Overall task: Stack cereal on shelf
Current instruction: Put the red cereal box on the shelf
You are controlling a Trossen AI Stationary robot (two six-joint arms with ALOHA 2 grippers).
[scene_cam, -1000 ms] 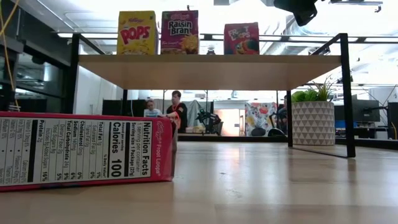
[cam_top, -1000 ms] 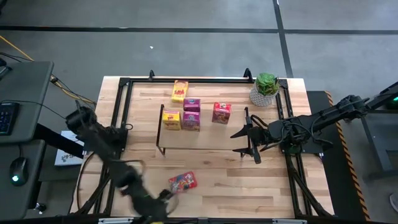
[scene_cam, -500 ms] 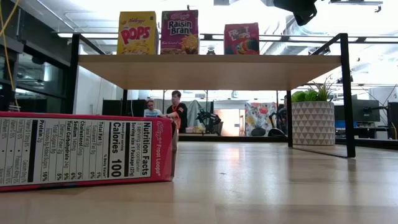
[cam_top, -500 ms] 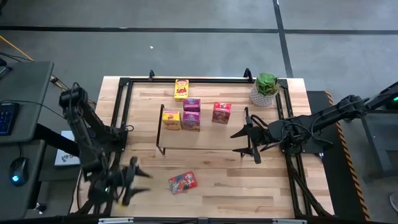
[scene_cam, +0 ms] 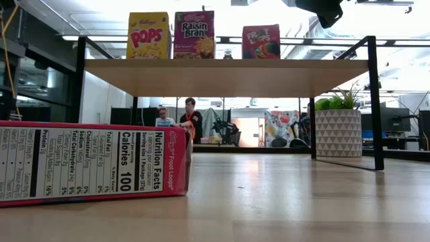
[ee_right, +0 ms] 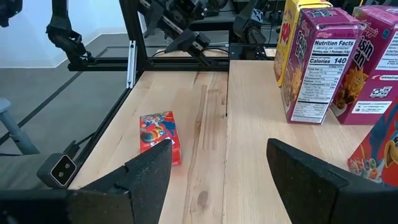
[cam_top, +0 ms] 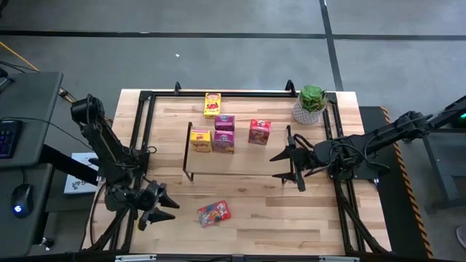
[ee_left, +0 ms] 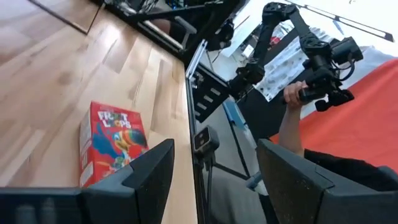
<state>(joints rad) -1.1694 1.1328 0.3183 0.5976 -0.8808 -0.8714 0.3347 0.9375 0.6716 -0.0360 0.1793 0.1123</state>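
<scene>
Boxes [cam_top: 223, 133] are sitting four on the shelf [cam_top: 240, 160]; one red box [cam_top: 213, 213] is lying lower centre on the surface [cam_top: 255, 225], unstacked; left hand [cam_top: 156, 207] is gaping empty beside it; right hand [cam_top: 287, 164] is waiting open.

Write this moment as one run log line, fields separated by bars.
left gripper open, beside red box lying on table | right gripper open, waiting by shelf | yellow box behind shelf
</scene>
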